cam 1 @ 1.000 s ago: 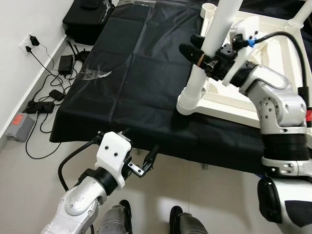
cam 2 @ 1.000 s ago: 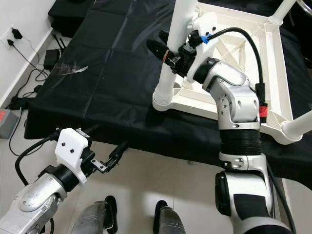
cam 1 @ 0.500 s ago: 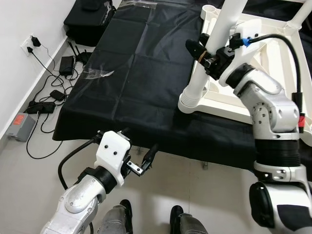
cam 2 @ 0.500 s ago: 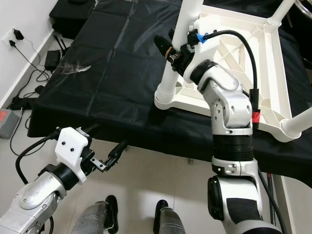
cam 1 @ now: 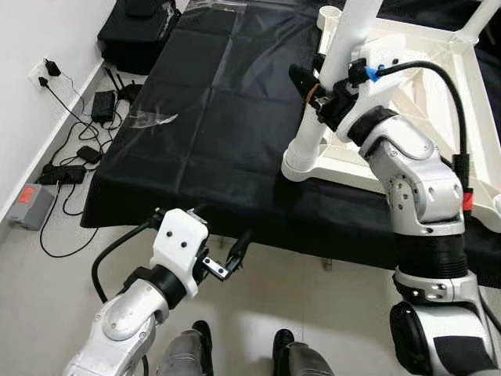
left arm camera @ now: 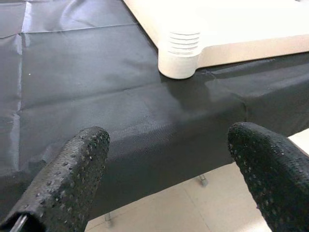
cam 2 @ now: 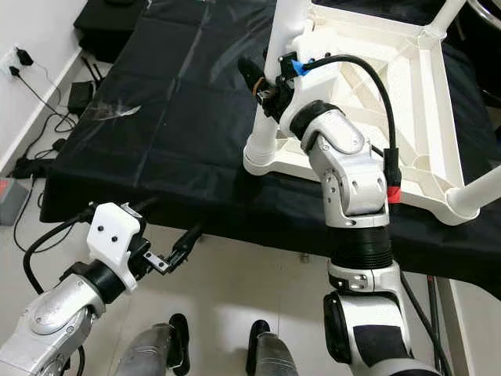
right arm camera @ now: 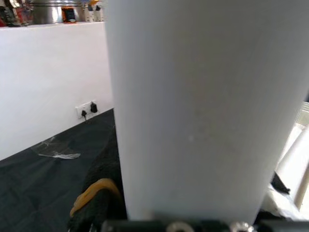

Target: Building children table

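Bench (cam 1: 211, 117): draped in black cloth, creased in squares; front edge near the robot.
Table frame (cam 2: 407, 86): white plastic, upside down on the cloth, ribbed underside up, lying on the right half of the bench.
Near leg (cam 1: 325, 94): white tube, standing up from the frame's near-left corner socket, ribbed collar at the base resting on the cloth close to the bench's front edge.
Other legs: one at the far corner (cam 2: 448, 14), one at the near-right corner (cam 2: 477, 196), both fixed to the frame.
Right tool (cam 1: 317, 82): raised over the bench, closed around the near leg partway up; one black finger (cam 1: 301, 78) showing on the leg's left side, the other hidden behind the tube. Wrist view nearly all white tube (right arm camera: 203, 111), with a black finger and orange band beside it.
Left tool (cam 1: 219, 254): low, in front of the bench edge and at about cloth level, fingers spread wide, gripping nothing; wrist view looking between both pads (left arm camera: 72, 174) at the collar (left arm camera: 179, 53).
Clear plastic wrap (cam 1: 153, 119): crumpled, on the cloth's left side, well apart from the frame.
Floor, left of bench: black chargers and cables (cam 1: 74, 153), wall socket (cam 1: 43, 70), black bag (cam 1: 137, 31) farther back.
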Available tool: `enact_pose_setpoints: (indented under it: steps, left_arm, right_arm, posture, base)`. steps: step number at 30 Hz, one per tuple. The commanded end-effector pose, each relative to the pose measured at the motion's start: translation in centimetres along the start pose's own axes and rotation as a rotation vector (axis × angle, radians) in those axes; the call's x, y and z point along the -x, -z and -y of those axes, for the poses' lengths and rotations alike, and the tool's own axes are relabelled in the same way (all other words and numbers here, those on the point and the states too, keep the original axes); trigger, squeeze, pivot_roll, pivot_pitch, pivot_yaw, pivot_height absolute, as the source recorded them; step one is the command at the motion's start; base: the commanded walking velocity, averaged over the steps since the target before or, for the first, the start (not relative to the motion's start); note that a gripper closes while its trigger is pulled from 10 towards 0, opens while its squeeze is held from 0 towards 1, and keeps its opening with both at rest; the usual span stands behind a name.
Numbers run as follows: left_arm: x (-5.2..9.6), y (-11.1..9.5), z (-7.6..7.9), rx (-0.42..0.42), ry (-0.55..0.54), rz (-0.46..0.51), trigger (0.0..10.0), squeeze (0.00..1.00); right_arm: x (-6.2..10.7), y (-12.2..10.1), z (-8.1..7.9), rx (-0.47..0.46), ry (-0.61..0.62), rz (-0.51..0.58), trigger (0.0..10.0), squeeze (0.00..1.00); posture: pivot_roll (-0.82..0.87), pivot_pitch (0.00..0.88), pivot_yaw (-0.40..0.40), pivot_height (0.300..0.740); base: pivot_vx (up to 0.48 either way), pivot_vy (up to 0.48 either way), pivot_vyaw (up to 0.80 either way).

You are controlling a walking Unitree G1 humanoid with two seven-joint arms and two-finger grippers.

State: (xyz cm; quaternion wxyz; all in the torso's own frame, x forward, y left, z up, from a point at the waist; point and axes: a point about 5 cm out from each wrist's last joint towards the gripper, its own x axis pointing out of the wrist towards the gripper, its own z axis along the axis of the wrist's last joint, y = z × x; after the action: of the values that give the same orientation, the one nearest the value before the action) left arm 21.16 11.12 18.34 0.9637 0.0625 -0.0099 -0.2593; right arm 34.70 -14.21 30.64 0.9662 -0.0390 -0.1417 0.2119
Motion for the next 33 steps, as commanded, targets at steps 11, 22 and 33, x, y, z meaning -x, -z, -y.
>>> enact_pose_setpoints:
  steps: [11, 22, 33]
  left_arm:
    - [0.16, 0.50, -0.28, -0.006, 0.002, -0.024, 10.0, 0.00]
    - [0.05, 0.37, -0.57, -0.015, -0.006, -0.019, 10.0, 0.00]
    - [-0.05, 0.32, -0.67, -0.015, -0.009, -0.016, 10.0, 0.00]
  right_arm:
    - [0.91, 5.65, 1.23, -0.056, 0.254, -0.252, 10.0, 0.00]
    - [0.85, 5.64, 0.70, -0.023, 0.314, -0.237, 10.0, 0.00]
    - [0.90, 6.22, 0.64, -0.025, 0.506, -0.254, 10.0, 0.00]
  posture:
    - [0.17, 0.344, -0.036, 0.740]
    - [0.17, 0.347, -0.037, 0.740]
    - [0.17, 0.352, -0.040, 0.740]
  base:
    - [0.000, 0.000, 0.00]
    - [0.000, 0.000, 0.00]
    - [0.000, 0.000, 0.00]
